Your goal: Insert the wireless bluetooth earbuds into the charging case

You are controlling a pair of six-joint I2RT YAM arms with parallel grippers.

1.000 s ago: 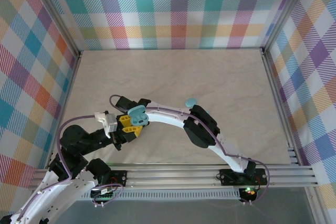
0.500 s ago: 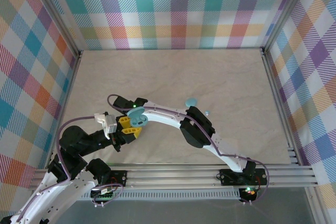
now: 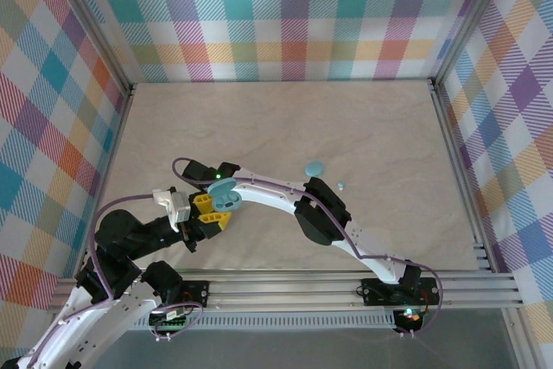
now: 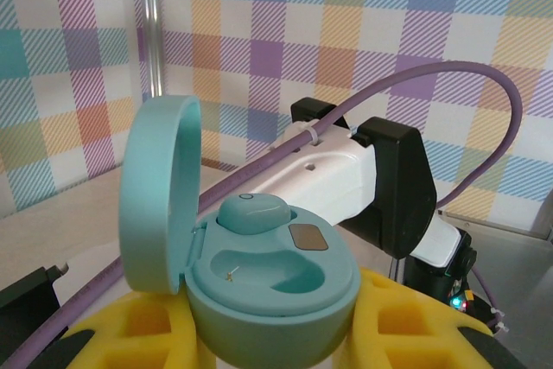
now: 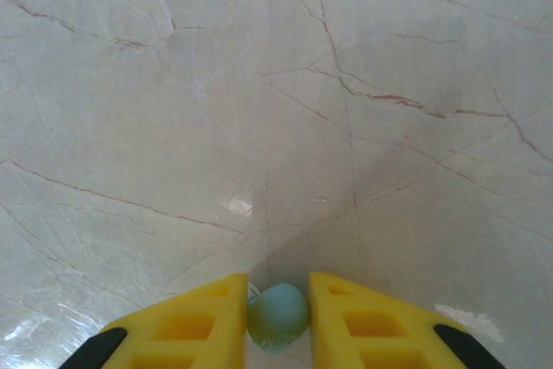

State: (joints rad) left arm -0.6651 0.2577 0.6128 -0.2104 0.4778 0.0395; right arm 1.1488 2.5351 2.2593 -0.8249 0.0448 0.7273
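Plaid walls in pastel checks surround a beige marbled table [image 3: 285, 118]. At its near left, the left tool [image 4: 270, 304] is clenched on the base of the open charging case [image 4: 337, 278], with its yellow fingers [image 4: 104, 334] pressed against either side. The lid stands upright on the left. One seated earbud [image 4: 251, 212] fills the far well, and the near well [image 4: 276, 270] lies open beside it. Behind the case runs the right arm's white link [image 4: 320, 174].

The right tool [image 5: 278, 291] is drawn in to a narrow gap, closing on a second earbud [image 5: 278, 315] between its fingers. I cannot tell whether it is lifted off the table.

From above, a closed case [image 3: 313, 168] lies right of middle on the table. A loose earbud [image 3: 340, 185] sits near it on its near-right side, not touching.
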